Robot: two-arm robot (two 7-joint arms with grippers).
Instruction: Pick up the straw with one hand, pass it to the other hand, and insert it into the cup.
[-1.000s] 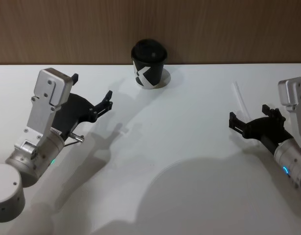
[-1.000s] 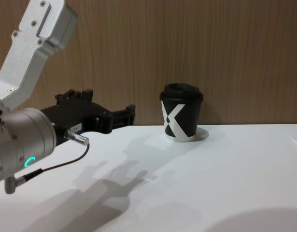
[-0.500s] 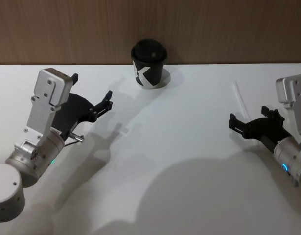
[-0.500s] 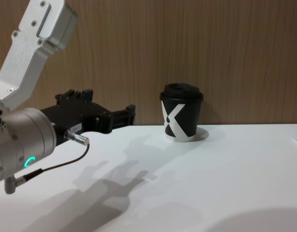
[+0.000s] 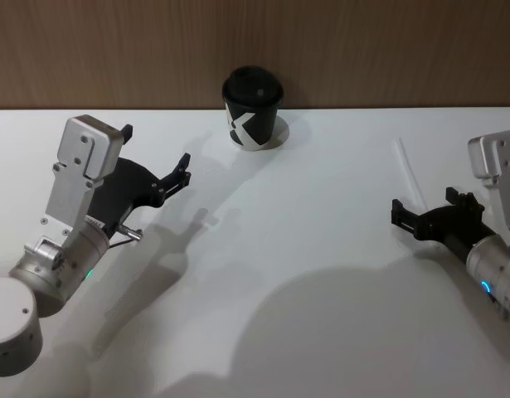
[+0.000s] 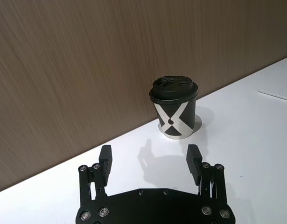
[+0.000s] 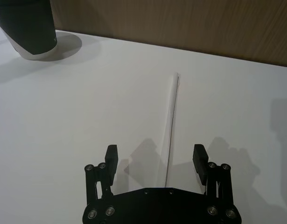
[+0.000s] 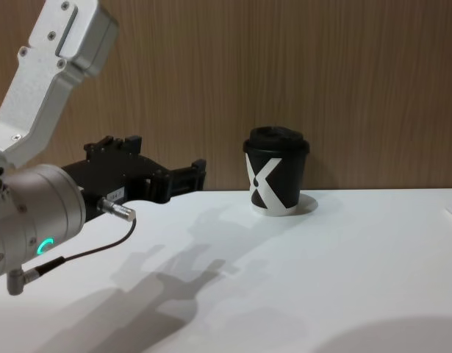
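Observation:
The straw (image 5: 406, 172) lies flat on the white table at the right, a thin white tube. In the right wrist view the straw (image 7: 171, 112) runs away from my right gripper (image 7: 156, 156), its near end between the open fingers. From above, that right gripper (image 5: 422, 209) hovers open over the straw's near end. The black cup (image 5: 253, 108) with a white X and a domed lid stands upright at the back centre by the wall. My left gripper (image 5: 159, 151) is open and holds nothing at the left, pointing at the cup (image 6: 175, 109).
A wood-panelled wall (image 5: 362, 50) runs along the table's far edge just behind the cup. The white table (image 5: 304, 249) stretches bare between the two arms. The left arm's silver housing (image 8: 56, 59) rises high at the left in the chest view.
My right gripper has shifted slightly to the front and right, and lower over the straw's near end. The left arm, the cup and the straw have not moved.

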